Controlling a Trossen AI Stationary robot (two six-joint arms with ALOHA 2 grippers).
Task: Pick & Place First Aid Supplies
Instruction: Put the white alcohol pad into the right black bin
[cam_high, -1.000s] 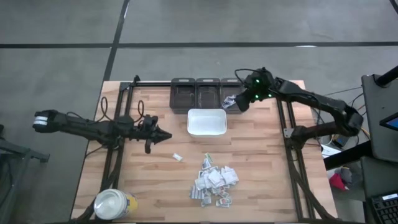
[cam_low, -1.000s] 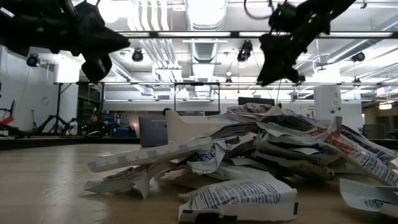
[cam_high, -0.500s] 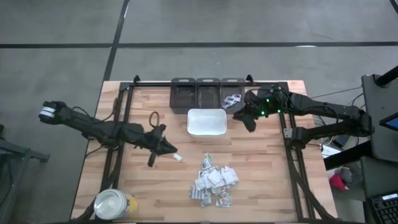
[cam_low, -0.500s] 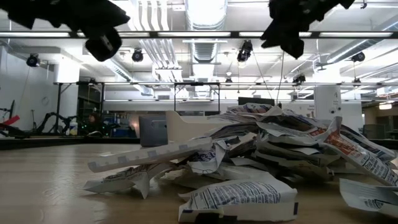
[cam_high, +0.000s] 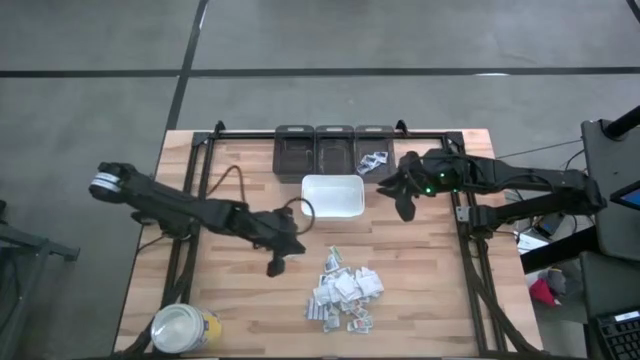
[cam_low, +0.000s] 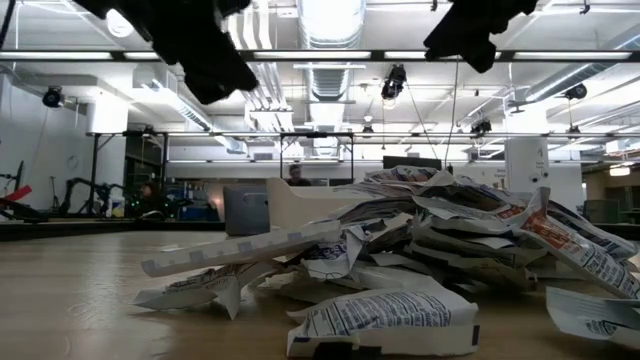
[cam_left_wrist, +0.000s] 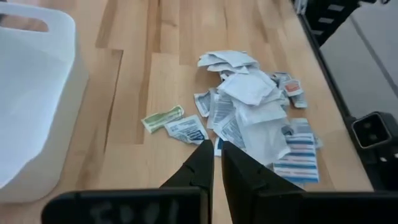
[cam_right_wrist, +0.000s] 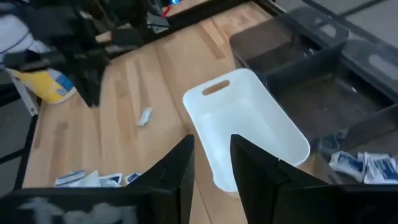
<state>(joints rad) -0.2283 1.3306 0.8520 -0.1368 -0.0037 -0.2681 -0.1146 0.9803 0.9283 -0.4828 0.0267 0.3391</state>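
On the wooden table the packets lie heaped just ahead of the left gripper, its fingers pinched nearly together and empty, while the right gripper, parted and empty, hangs beside the tray; they look light, limp and slippery, best nipped by a loose edge.

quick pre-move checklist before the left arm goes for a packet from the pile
1. Left gripper empty: ok, nothing between its fingers, which stand nearly closed.
2. Left gripper near the pile of packets: ok, it hangs beside the pile's edge, above the table.
3. Fingers wide enough to take a packet: not ok, only a narrow gap.
4. White tray free to receive: ok, it looks empty.
5. Right gripper out of the way: ok, open and empty, over by the tray's far side, away from the pile.
6. Stray single packet on the wood: ok, lying apart from the pile.
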